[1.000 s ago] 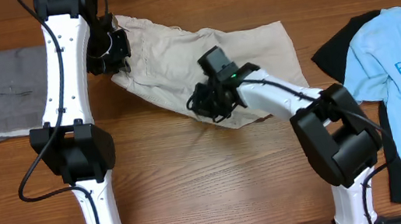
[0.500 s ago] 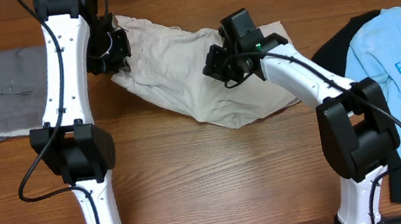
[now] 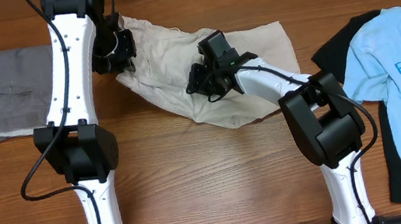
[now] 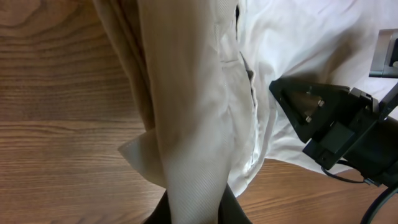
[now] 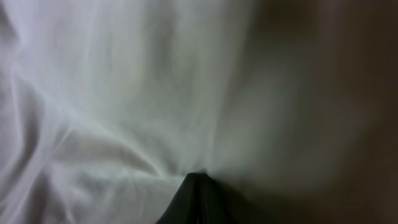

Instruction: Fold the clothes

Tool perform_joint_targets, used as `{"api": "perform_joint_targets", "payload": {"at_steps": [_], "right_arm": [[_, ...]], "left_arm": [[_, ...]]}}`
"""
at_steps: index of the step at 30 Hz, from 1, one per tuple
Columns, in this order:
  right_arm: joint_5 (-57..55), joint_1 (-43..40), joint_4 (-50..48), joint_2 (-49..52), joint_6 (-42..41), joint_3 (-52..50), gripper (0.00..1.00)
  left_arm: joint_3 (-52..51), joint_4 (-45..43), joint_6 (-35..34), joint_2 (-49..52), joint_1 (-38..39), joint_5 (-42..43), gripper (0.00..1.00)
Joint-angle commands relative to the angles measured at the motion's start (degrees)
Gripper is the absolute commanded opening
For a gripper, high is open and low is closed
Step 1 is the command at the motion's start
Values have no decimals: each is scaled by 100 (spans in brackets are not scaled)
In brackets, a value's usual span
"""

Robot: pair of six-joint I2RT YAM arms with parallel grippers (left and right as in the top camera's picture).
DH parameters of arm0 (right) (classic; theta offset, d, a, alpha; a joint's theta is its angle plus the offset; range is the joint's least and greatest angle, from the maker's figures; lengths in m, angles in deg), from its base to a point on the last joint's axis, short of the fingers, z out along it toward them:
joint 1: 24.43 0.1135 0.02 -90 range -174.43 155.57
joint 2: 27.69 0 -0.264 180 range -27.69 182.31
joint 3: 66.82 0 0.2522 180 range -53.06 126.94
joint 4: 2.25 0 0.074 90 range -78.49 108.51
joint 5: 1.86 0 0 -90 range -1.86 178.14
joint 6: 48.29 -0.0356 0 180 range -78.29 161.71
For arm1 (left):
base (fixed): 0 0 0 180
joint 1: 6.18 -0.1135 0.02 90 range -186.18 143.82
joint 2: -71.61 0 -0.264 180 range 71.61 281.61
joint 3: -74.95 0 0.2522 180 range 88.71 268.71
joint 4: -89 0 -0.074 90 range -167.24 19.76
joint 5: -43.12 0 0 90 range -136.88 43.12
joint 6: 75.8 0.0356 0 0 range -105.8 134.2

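Since the last look, our right arm has swung back toward the grey folded trousers. Its jaws now sit low on the middle of the khaki trousers. Our left arm has hardly moved.

The khaki trousers lie stretched out, with the left end held up off the worktop, just to the right of the grey folded trousers. They are not flat yet.

Our left jaws are closed tight on the end of the khaki trousers nearest the grey folded trousers. In the left wrist view the cloth runs right down between them. Our right jaws are pinched shut too, with nothing between them and their tip resting on the pale cloth.

We think this cloth is light, soft and floppy. It will sag and bunch up when we lift it. It should not break or slip much, because cotton grips well.

A pinch in the middle only pulls up a bump. We think it is better to hold the thick edges, like the waistband corners and the leg ends, so that the cloth pulls out straight.
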Motion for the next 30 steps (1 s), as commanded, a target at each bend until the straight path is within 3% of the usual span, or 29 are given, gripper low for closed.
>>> {"api": "perform_joint_targets", "payload": {"at_steps": [1,11,23,30], "right_arm": [[225,-31,136,-55,133,334,4],[-223,-518,466,-385,208,1287,4],[-1025,-46,354,612,166,1283,4],[-260,-157,-11,647,313,1563,4]], "left_arm": [[203,-4,133,-306,24,13,4],[203,-4,208,-306,26,11,5],[203,-4,245,-306,26,-17,7],[203,-4,247,-306,26,-162,5]]}}
